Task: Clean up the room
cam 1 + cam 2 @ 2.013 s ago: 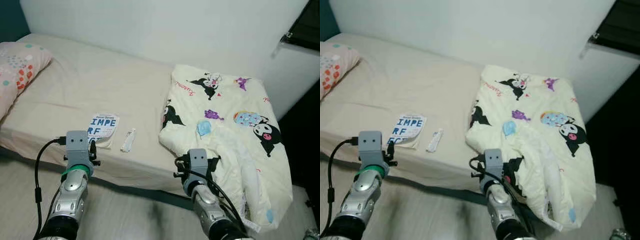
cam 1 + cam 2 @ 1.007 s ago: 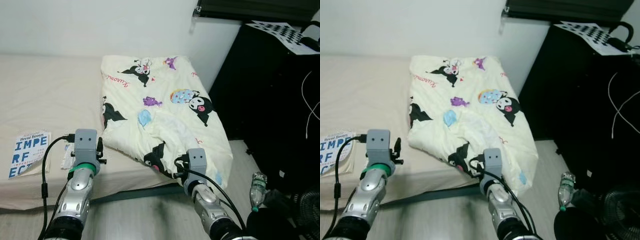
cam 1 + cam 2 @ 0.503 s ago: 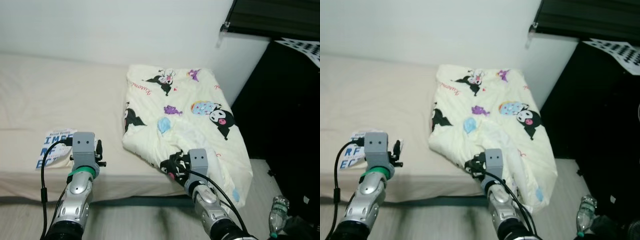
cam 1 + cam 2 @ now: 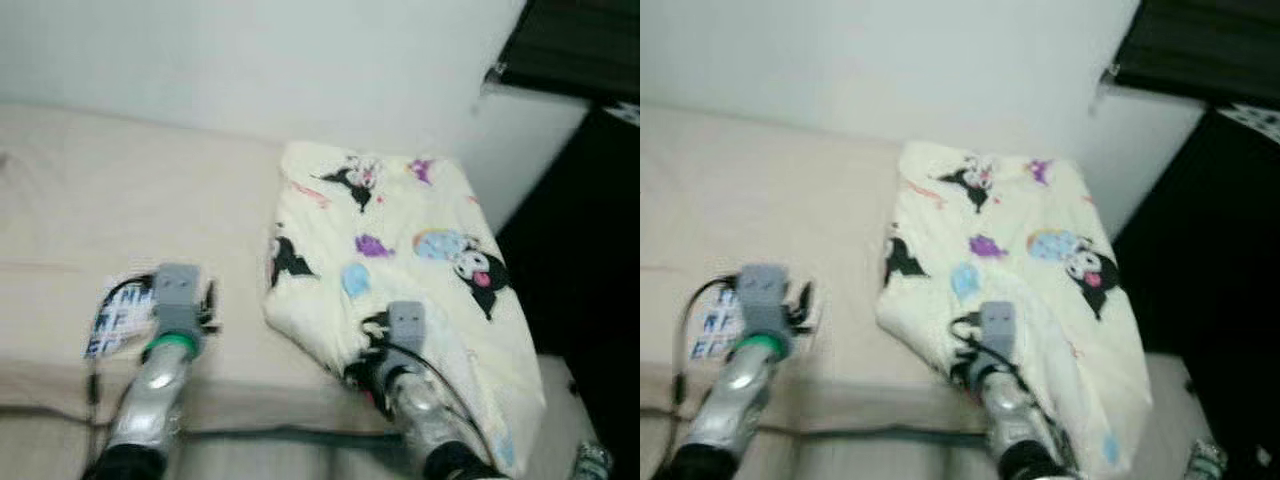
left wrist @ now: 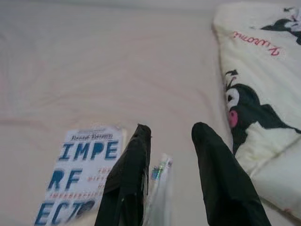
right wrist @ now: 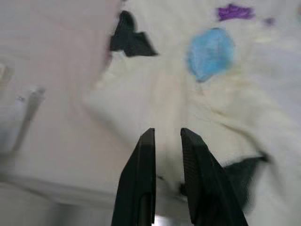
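View swung back left, blurred | book (image 5: 77, 176) and tube (image 5: 160, 197) at bed (image 4: 120, 200) front edge, quilt (image 4: 400, 250) rumpled | left gripper (image 5: 169, 134) and right gripper (image 6: 167, 134) released, empty | nothing tidied yet

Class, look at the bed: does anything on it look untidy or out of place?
Yes. The cartoon-print quilt lies bunched at one end, its corner spilling over the mattress edge. A book and a small wrapped packet lie loose on the sheet.

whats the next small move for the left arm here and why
Probably ease the left gripper forward and down toward the small tube lying beside the book on the bed. Its fingers are open, empty and pointed at it, and both items look like loose clutter.
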Tool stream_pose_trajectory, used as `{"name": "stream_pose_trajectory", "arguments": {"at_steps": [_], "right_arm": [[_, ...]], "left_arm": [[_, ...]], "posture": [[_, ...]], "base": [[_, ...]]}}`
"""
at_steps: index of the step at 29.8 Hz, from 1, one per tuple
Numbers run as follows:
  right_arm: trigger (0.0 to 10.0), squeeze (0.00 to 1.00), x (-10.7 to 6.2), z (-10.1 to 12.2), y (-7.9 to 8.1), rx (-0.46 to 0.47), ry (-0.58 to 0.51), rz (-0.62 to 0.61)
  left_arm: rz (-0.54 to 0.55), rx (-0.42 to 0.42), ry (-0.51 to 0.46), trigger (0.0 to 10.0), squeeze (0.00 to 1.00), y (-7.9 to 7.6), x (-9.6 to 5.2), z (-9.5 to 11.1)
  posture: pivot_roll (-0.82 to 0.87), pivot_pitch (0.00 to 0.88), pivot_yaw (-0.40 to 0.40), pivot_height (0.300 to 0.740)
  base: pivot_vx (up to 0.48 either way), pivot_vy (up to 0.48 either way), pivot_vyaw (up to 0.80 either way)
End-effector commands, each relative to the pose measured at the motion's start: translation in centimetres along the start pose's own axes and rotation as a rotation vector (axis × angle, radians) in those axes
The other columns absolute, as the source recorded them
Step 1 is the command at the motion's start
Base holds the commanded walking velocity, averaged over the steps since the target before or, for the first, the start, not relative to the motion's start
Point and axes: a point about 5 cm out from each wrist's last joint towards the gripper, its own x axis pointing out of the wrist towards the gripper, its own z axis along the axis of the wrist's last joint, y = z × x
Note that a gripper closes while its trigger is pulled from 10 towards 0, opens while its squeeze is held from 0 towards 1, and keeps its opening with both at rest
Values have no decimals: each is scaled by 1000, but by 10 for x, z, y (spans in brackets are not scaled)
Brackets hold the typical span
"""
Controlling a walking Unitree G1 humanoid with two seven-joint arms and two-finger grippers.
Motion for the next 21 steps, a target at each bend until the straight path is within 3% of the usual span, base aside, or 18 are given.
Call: {"name": "stream_pose_trajectory", "arguments": {"at_steps": [1, 4, 21], "right_arm": [[10000, 0, -5, -7, -20, 20, 19, -59], [10000, 0, -5, -6, -21, -1, 8, -67], [10000, 0, -6, -10, -25, 19, 34, -95]], "left_arm": [[-57, -3, 9, 10000, 0, -18, -1, -1], [-77, 12, 5, 10000, 0, -20, -1, -1], [-178, 49, 34, 10000, 0, -33, -3, -6]], "posture": [[69, 0, -16, 740], [67, 0, -15, 740], [65, 0, -8, 740]], "base": [[428, 0, -800], [337, 0, 0], [0, 0, 0]]}}
